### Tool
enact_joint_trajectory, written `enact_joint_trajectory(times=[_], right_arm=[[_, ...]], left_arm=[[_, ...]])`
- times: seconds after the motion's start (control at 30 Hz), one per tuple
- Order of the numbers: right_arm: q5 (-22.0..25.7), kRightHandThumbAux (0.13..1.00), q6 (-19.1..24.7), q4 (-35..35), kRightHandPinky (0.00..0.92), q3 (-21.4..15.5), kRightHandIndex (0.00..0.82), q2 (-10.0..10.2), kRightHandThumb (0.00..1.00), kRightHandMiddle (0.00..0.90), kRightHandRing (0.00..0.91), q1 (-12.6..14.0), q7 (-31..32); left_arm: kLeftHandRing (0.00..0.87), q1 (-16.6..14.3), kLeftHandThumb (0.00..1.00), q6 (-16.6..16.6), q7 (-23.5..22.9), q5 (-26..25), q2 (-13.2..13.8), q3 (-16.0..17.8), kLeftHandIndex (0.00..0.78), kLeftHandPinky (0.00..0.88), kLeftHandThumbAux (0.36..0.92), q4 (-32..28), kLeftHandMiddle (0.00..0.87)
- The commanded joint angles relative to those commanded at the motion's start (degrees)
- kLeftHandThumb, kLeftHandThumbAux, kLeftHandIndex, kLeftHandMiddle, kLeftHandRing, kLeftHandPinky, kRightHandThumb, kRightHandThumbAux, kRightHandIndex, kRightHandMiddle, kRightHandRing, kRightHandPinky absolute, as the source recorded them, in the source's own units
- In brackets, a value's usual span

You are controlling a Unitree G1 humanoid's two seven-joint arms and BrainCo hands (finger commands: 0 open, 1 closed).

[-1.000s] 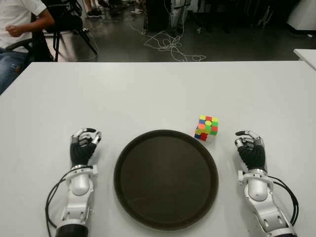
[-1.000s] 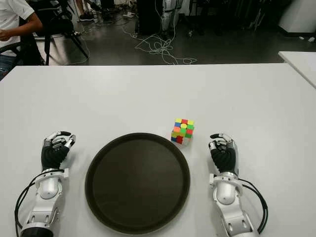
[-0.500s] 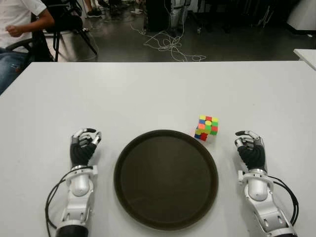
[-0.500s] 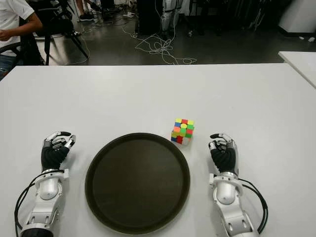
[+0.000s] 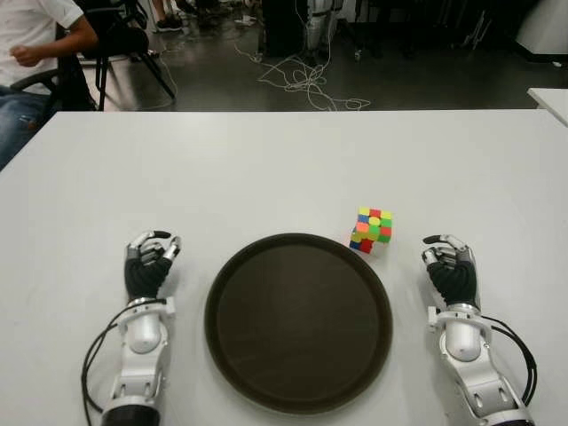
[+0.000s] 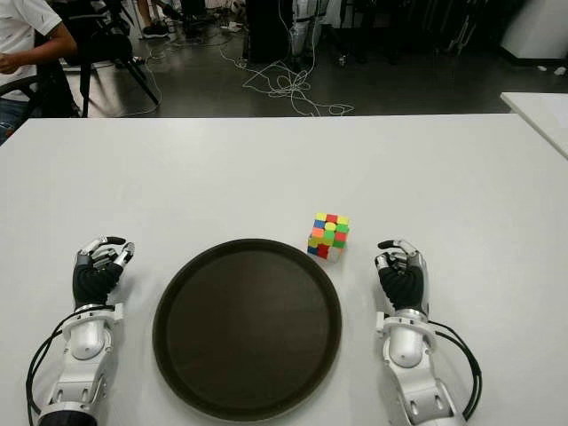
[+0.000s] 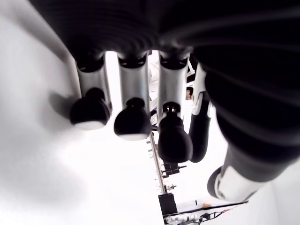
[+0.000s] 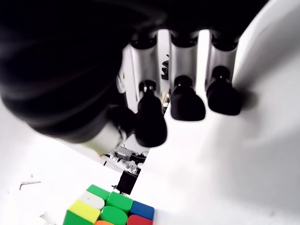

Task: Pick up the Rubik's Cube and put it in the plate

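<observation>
The Rubik's Cube [image 5: 373, 229] stands on the white table [image 5: 266, 169], just beyond the far right rim of the round dark plate [image 5: 298, 390]. The plate holds nothing. My right hand [image 5: 445, 247] shows right of the cube, a short gap away, its fingers [image 8: 185, 101] relaxed and holding nothing; the cube [image 8: 110, 211] appears in the right wrist view beyond them. My left hand [image 5: 156, 244] shows left of the plate, fingers [image 7: 131, 122] loosely bent around nothing.
A person [image 5: 35, 35] sits on a chair beyond the table's far left corner. Cables [image 5: 306, 80] lie on the floor behind the table. The corner of another white table [image 5: 555, 98] shows at the far right.
My left hand has stayed in place. The cube, the plate and my right hand stay where they were.
</observation>
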Motion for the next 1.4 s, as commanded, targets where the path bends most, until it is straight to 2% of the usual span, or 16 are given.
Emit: enact_joint_trajectory(times=[0.33,0.43,0.63,0.7,0.83,0.9,0.93,1.0,1.03,1.13,1.17,1.23,1.27,1.4], right_arm=[[-1.55,0.724,-0.38,-0.83,0.804,0.20,0.439,-0.66,0.696,0.794,0.805,0.16,-0.21],[-2.32,0.724,-0.27,-1.90,0.808,-0.04,0.439,-1.52,0.696,0.795,0.807,-0.78,0.02],[-3.95,0.725,-0.40,-4.11,0.811,-1.37,0.438,-5.14,0.692,0.788,0.807,-3.83,2.55],[-4.32,0.726,-2.03,-4.36,0.807,-2.04,0.437,-6.93,0.690,0.781,0.803,-4.74,4.24],[-5.36,0.727,-4.67,-3.63,0.790,-2.51,0.435,-7.61,0.688,0.762,0.787,-5.09,5.91],[-7.25,0.727,-8.14,-2.44,0.782,-2.24,0.434,-8.80,0.689,0.749,0.778,-5.49,6.37],[-8.09,0.730,-9.36,-1.96,0.697,-2.24,0.430,-9.23,0.685,0.674,0.701,-5.75,6.47],[-9.36,0.732,-11.26,-1.07,0.622,-2.53,0.427,-9.68,0.681,0.608,0.634,-6.38,6.74],[-9.78,0.734,-11.98,-0.72,0.528,-2.72,0.422,-9.76,0.677,0.534,0.556,-6.66,6.91],[-10.70,0.739,-13.50,-1.87,0.376,-3.22,0.410,-10.74,0.668,0.392,0.407,-7.50,8.92],[-10.50,0.750,-13.86,-3.22,0.282,-3.36,0.297,-11.37,0.428,0.298,0.308,-7.38,10.46],[-10.26,0.752,-14.27,-4.63,0.167,-3.67,0.172,-11.89,0.219,0.182,0.187,-7.14,12.31],[-9.95,0.752,-14.64,-4.83,0.124,-3.85,0.124,-12.09,0.140,0.138,0.141,-7.05,13.14],[-8.31,0.740,-16.55,-4.76,0.032,-4.51,0.032,-12.20,0.036,0.036,0.036,-7.05,15.99]], left_arm=[[0.827,0.38,0.706,-0.16,-1.33,-0.75,-0.24,0.16,0.444,0.820,0.705,-0.59,0.810],[0.831,0.53,0.706,0.20,-1.36,-0.81,-0.41,0.27,0.444,0.827,0.706,-0.91,0.813],[0.840,0.74,0.705,0.62,-1.15,-0.68,-0.63,0.22,0.444,0.837,0.706,-1.30,0.818],[0.840,0.63,0.705,0.39,-1.06,-0.50,-0.60,0.15,0.444,0.835,0.706,-0.80,0.818],[0.837,0.52,0.705,0.24,-1.10,-0.36,-0.47,0.08,0.444,0.826,0.706,-0.52,0.816],[0.834,0.42,0.706,0.42,-1.28,-0.31,-0.31,0.01,0.444,0.824,0.706,-0.50,0.814],[0.833,0.37,0.706,0.49,-1.34,-0.30,-0.25,-0.01,0.444,0.825,0.706,-0.47,0.813],[0.832,0.27,0.707,0.47,-1.52,-0.25,-0.08,-0.07,0.444,0.826,0.706,-0.27,0.811],[0.831,0.22,0.706,0.41,-1.62,-0.23,0.01,-0.11,0.444,0.821,0.706,-0.14,0.810],[0.830,0.19,0.706,0.28,-2.03,-0.29,0.15,-0.25,0.444,0.820,0.706,0.06,0.810],[0.829,0.17,0.706,0.20,-2.25,-0.32,0.20,-0.32,0.444,0.818,0.706,0.16,0.808],[0.828,0.14,0.706,0.11,-2.50,-0.34,0.25,-0.37,0.444,0.818,0.706,0.26,0.807],[0.827,0.14,0.706,0.14,-2.56,-0.36,0.23,-0.36,0.444,0.818,0.706,0.23,0.807],[0.828,0.16,0.705,0.23,-2.67,-0.38,0.19,-0.33,0.444,0.817,0.706,0.09,0.809]])
